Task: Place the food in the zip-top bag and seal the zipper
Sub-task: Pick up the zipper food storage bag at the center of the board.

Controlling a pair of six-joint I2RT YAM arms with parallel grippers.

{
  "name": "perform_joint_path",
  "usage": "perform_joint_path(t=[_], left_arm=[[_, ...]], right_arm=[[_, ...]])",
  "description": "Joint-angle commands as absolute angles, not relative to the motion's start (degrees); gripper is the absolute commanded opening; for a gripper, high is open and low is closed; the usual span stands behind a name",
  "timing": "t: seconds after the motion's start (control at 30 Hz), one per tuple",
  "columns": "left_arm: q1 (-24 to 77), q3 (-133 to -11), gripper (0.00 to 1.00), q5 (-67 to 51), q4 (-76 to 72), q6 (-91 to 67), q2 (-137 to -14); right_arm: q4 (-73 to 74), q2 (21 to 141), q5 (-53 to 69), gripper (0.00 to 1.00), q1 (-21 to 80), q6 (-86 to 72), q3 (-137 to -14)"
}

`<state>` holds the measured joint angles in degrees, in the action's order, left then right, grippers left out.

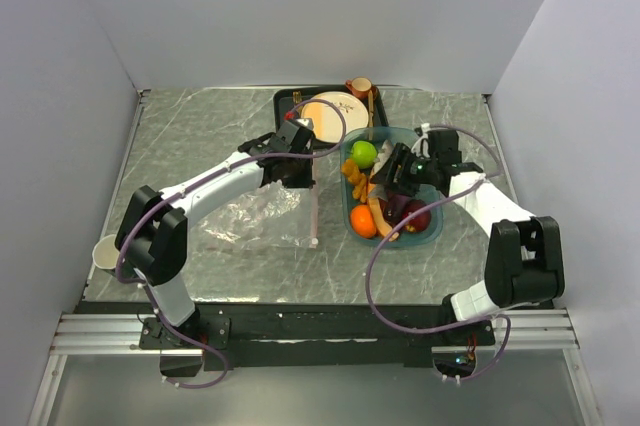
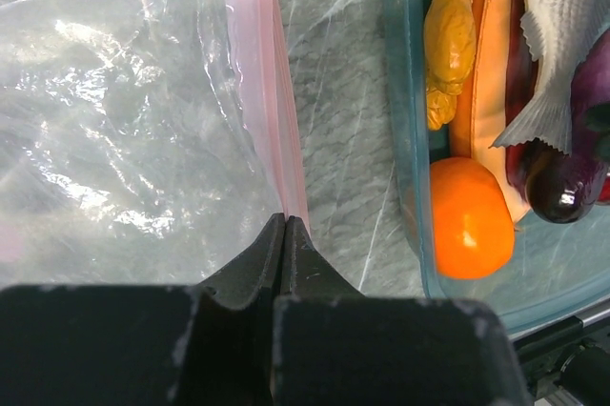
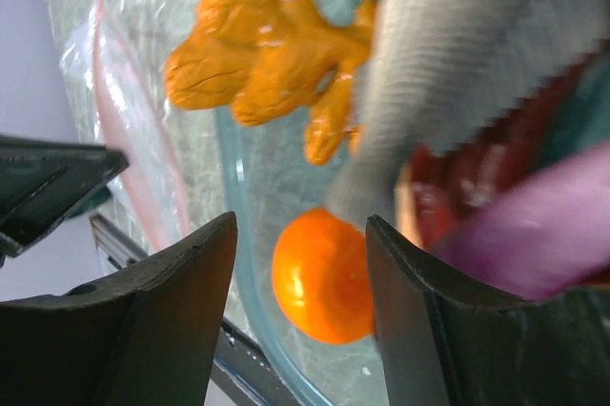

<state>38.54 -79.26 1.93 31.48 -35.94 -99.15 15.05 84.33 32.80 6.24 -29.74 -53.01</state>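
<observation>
the zipper (image 2: pixel 259 91) is pinched by the closed left gripper (image 2: pixel 285 233). the right gripper (image 3: pixel 300 227) is held open over the teal tray (image 2: pixel 402 139).

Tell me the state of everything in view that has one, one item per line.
left end effector: shut on the zipper
right end effector: open, poised over the teal tray, holding nothing
zip-top bag: lying flat, no food visible inside
zipper: pinched at one end
teal tray: filled
orange: in the tray, not gripped
green apple: in the tray
grey fish: in the tray
</observation>
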Motion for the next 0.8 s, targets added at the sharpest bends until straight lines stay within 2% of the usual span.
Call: perform_joint_path(t=[0.0, 0.1, 0.4, 0.63, 0.7, 0.77], left_arm=[[38.5, -79.5, 0.01, 0.8, 29.9, -35.0, -96.7], [38.5, -80.2, 0.01, 0.5, 30.0, -35.0, -96.8], [38.5, -81.1, 0.01, 1.0, 31.1, -34.3, -95.8], [38.5, -81.8, 0.01, 0.7, 31.8, -34.3, -95.4], [38.5, -82.4, 0.01, 0.8, 32.1, -34.2, -95.4], [38.5, -82.5, 0.01, 0.9, 32.3, -34.1, -95.3]], right_arm=[[14.2, 84.1, 28.1, 0.63, 8.8, -29.4, -57.4], [16.7, 85.1, 24.1, 0.63, 8.4, -30.0, -56.8], [9.1, 83.0, 23.4, 0.65, 7.9, -39.3, -49.6], [8.1, 83.6, 21.9, 0.66, 6.6, -40.8, -50.6], [7.9, 83.2, 22.9, 0.63, 6.1, -41.0, -50.1], [7.7, 80.1, 21.5, 0.63, 6.7, -39.4, -49.8]])
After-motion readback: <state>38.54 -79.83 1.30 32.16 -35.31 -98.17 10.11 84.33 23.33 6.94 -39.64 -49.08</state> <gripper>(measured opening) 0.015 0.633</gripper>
